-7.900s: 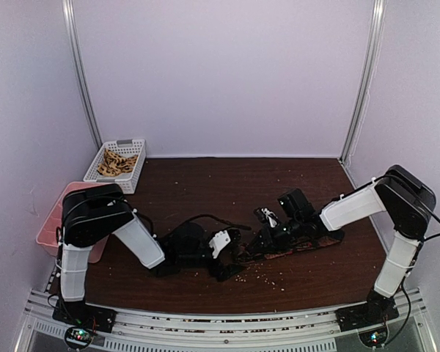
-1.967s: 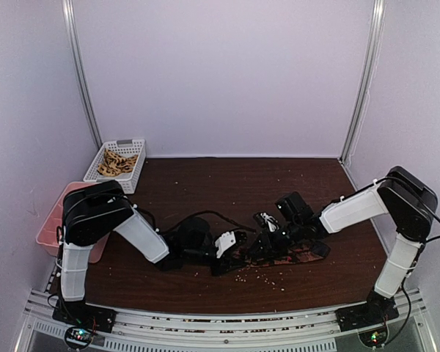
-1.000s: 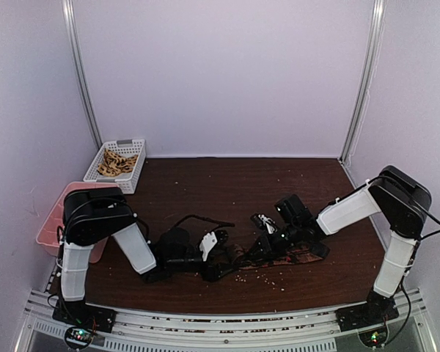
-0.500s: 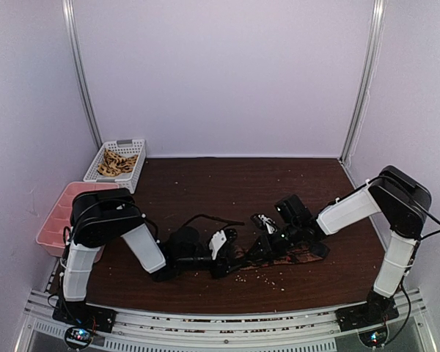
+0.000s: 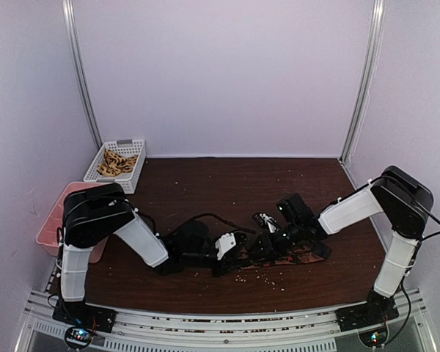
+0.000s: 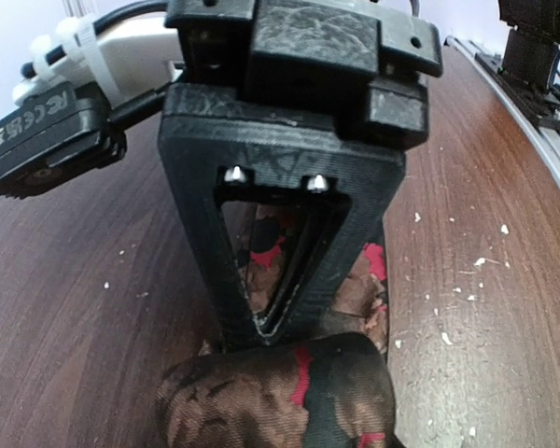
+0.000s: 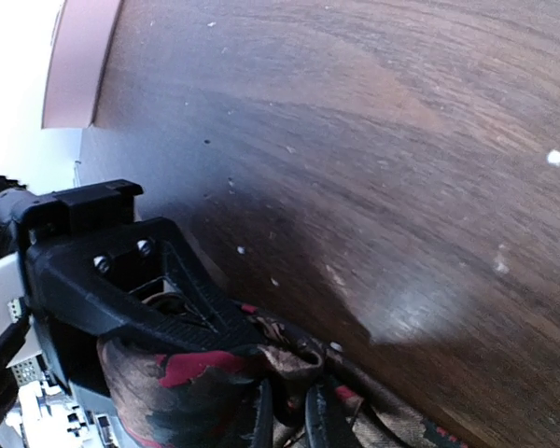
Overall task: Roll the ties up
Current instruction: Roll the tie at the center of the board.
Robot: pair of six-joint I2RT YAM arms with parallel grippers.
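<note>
left arm (image 5: 141, 240): elbow folded, forearm low, reaching right
right arm (image 5: 350, 209): stretched left, wrist dipped low
left tool (image 5: 230, 256): down low, facing right tool (image 5: 256, 249)
tools: nose to nose, just apart
jaw gaps: unreadable on both

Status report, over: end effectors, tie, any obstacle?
Low at the tie: left end effector and right end effector, jaws unclear. Tie partly rolled. Pale crumbs beside it.

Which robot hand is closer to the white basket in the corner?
Left, but only just. Both grippers meet in the middle near the front, well to the right of the white basket. The left gripper is on the basket's side; the right gripper sits just past it, farther right.
</note>
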